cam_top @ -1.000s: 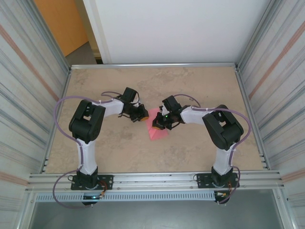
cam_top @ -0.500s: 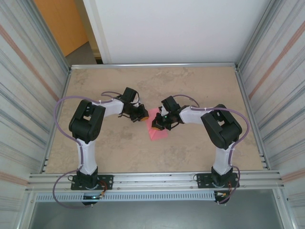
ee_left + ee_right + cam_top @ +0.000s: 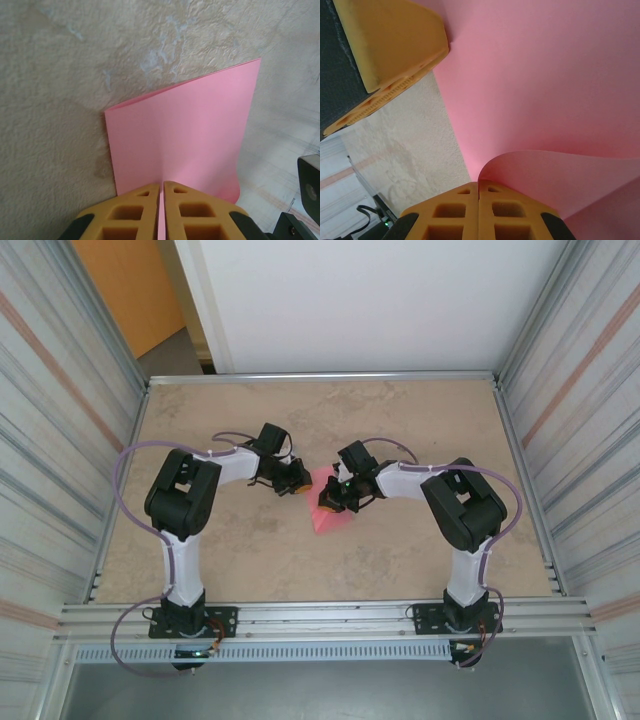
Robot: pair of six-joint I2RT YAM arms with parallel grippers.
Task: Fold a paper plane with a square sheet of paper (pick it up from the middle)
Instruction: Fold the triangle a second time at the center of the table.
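One square sheet of paper [image 3: 185, 140], pink and partly folded, lies mid-tabletop [image 3: 400, 420] between two arms. Left fingers [image 3: 137, 200], slightly open, rest on it; right fingers [image 3: 455, 210] pinch a curled-up flap. Beige mottled surface, ribbed metal walls [image 3: 60, 390] — white panel [image 3: 370, 300] behind.

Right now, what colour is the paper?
Plain pink, no pattern; the square sheet of paper shows best in the left wrist view.

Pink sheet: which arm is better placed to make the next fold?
Right, probably. The right gripper is shut on a lifted, curling flap of the sheet; the left gripper only presses on the flat part, slightly open, anchoring it.
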